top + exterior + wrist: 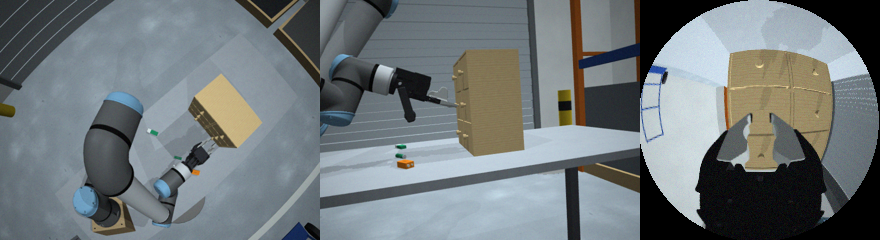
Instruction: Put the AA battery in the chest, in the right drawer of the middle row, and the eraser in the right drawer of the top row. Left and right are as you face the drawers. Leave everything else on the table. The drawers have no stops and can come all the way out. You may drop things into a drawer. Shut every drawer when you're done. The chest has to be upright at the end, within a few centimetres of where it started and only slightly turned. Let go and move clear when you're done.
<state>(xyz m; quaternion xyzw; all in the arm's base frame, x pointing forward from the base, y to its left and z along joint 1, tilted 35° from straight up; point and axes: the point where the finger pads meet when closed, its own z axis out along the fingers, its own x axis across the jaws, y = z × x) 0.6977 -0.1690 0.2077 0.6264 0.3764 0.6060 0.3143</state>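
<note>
The wooden chest [227, 109] [493, 103] [775, 85] stands upright with all drawers shut. My gripper [211, 144] [454, 104] [760, 113] is level with the middle row, its fingertips right at the knob [462, 104] of the right drawer. The fingers stand a little apart with a narrow gap and hold nothing. The green AA battery [177, 157] [400, 155] lies on the table under my wrist. The eraser [152, 132] [401, 146], white and green, lies farther from the chest.
An orange block [195, 172] [405, 164] lies on the table [552, 144] beside the battery, below my wrist. The arm's base [113, 224] stands at the table's near corner. A yellow bollard [564, 107] and an orange rack [577, 64] stand beyond the table.
</note>
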